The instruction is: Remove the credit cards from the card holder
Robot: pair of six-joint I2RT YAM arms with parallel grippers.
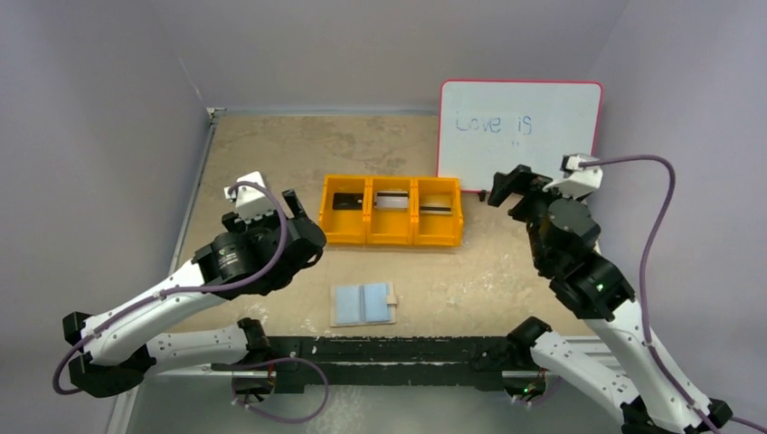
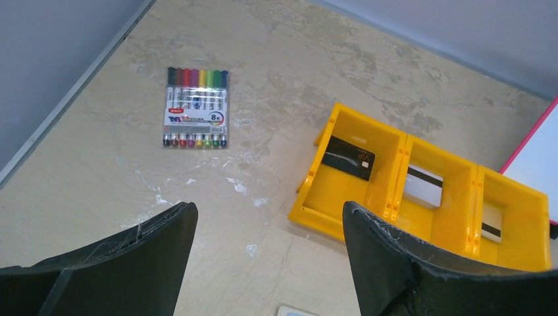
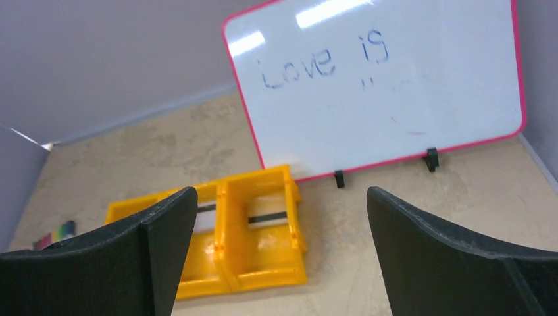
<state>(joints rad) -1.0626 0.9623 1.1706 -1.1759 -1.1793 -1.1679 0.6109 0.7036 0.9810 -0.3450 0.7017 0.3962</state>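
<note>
**Card holder lies open on the surface, both tools spread wide**

In the top view the card holder point(image 1: 364, 305) lies flat and unfolded in the lower middle of the frame, between the two arms. Its two light blue panels face up, and its small pale tab sticks out at the right edge. It sits on the mottled tan surface point(image 1: 271, 154), apart from both tools.

Above it in that frame stands the orange tray point(image 1: 391, 237). Each of its three compartments holds one card. The left wrist view shows a black card point(image 2: 349, 158) in the left bin, a pale card with a dark stripe point(image 2: 423, 186) in the middle bin and a light card point(image 2: 490, 222) in the right bin.

The left tool point(image 2: 270, 263) hangs over the surface at the tray's left end. Its fingers are far apart with nothing between them. The right tool point(image 3: 279, 257) is raised to the right of the tray, also gaping wide and grasping nothing.

A pink-framed whiteboard point(image 1: 520, 136) reading "Love is" leans at the upper right of the top view. A pack of coloured markers point(image 2: 196, 107) lies at the upper left of the left wrist view, well apart from the tray.
</note>
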